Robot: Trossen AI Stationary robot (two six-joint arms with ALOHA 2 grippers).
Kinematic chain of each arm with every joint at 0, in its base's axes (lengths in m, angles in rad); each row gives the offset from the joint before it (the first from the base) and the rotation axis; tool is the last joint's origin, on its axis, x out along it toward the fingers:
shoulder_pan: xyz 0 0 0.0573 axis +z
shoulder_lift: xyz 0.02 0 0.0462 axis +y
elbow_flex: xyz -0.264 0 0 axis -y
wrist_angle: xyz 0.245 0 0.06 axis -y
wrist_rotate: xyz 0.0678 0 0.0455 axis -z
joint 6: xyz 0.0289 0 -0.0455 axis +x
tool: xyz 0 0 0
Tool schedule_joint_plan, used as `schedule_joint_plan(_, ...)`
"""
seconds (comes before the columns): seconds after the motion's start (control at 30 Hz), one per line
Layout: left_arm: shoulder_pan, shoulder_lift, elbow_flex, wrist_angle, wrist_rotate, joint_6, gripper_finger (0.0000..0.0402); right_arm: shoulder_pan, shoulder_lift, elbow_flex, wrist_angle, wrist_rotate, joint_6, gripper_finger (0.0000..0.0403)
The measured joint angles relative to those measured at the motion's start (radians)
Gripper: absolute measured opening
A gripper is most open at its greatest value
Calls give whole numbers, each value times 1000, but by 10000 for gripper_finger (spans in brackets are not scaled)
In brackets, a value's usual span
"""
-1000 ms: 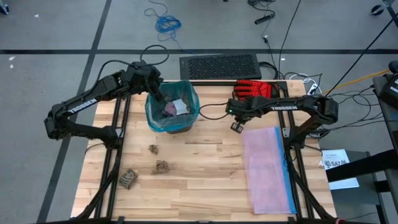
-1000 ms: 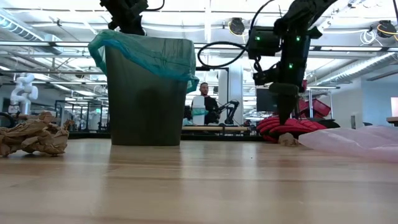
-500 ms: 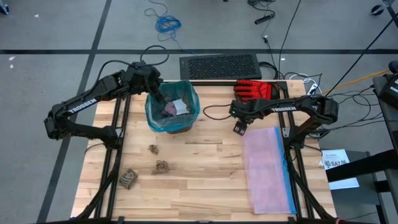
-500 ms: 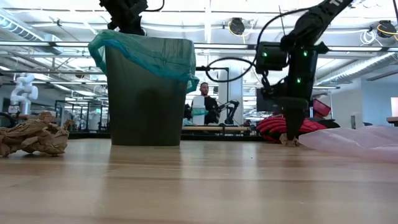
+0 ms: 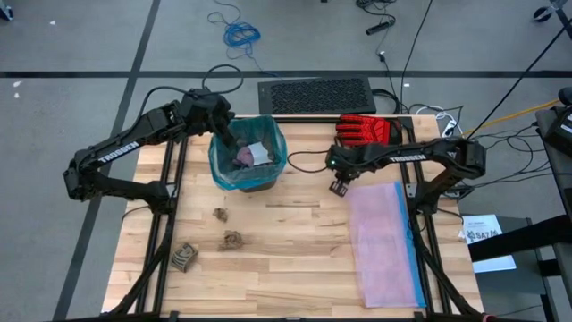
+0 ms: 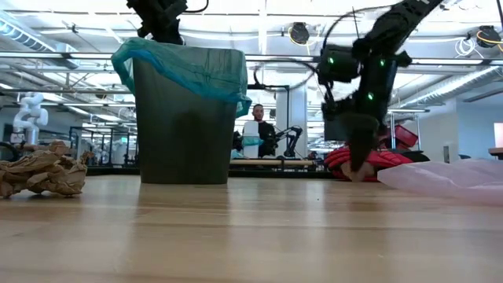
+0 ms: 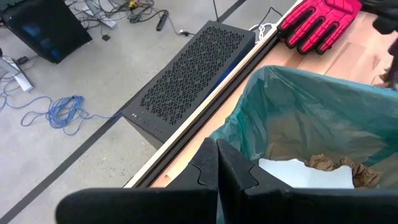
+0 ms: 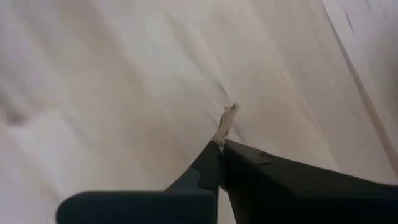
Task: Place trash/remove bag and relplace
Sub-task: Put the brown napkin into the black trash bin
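Observation:
A dark bin lined with the teal bag [image 5: 223, 170] stands at the table's far left. Trash lies inside it: a purple crumple [image 5: 242, 159] and a white piece [image 5: 259, 152]. My left gripper [image 7: 217, 148] hovers shut over the bin's far-left rim [image 6: 161, 23], with nothing showing between its fingers. Three brown paper wads [image 5: 232, 240] rest on the wood nearer the front. My right gripper [image 5: 339, 186] points steeply down at the table beside the red glove [image 5: 366, 128] and is shut on a small tan scrap [image 8: 227, 119]. My right gripper pinches the small tan scrap between its two fingertips [image 8: 211, 158]. The scrap's free end [image 8: 229, 112] sticks out beyond them. The fingers come from above, slanting steeply down, low over the wood [image 6: 355, 171]. Whether the scrap is clear of the table, I cannot tell.
A pale pink bag [image 5: 386, 241] with a blue edge lies flat on the table's right half, close beside my right gripper. A black perforated box [image 5: 317, 95] sits beyond the far edge. Bare wood [image 5: 295, 259] spans the middle and front.
My right gripper has tipped steeper, and its fingertips have come down a little onto the small scrap beside the glove. My left arm and the bin have kept still.

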Motion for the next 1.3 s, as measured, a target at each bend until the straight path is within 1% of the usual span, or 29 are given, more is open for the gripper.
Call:
schedule_joint_plan(0.1, 0, 0, 0, 3, 0, 0, 0, 53, -26, 69, -31, -1, 12, 2)
schedule_joint_plan(0.3, 0, 0, 0, -3, 0, 7, 0, 176, -135, 242, -50, 3, 28, 1)
schedule_joint_plan(0.37, 0, 0, 0, 0, 0, 7, 0, 209, -168, 299, -9, 6, 21, 1)
schedule_joint_plan(0.47, 0, 0, 0, 4, 0, 6, 0, 243, -192, 356, 144, 0, -36, 0)
schedule_joint_plan(0.57, 0, 0, 0, 5, 1, 0, 0, 250, -167, 406, 294, -39, -126, 0)
schedule_joint_plan(0.63, 0, 0, 0, 5, 1, -2, 0, 239, -128, 447, 342, -50, -177, 0)
schedule_joint_plan(0.8, 0, 0, 0, 5, 1, -10, 0, 181, 11, 571, 342, -47, -236, 1)
schedule_joint_plan(0.87, 0, 0, 0, 5, 1, -10, 0, 159, 66, 621, 343, -47, -251, 8)
schedule_joint_plan(0.93, 0, 0, 0, 3, 1, -10, 0, 140, 115, 663, 334, -47, -275, 22)
schedule_joint_plan(1.03, 0, 0, 0, -11, 1, -10, 0, 125, 174, 716, 325, -47, -299, 59)
schedule_joint_plan(1.2, 0, 0, 0, -42, 1, -10, 0, 125, 218, 776, 331, -49, -306, 145)
schedule_joint_plan(1.3, 0, 2, 0, -70, 1, -2, 0, 124, 219, 780, 323, -50, -354, 193)
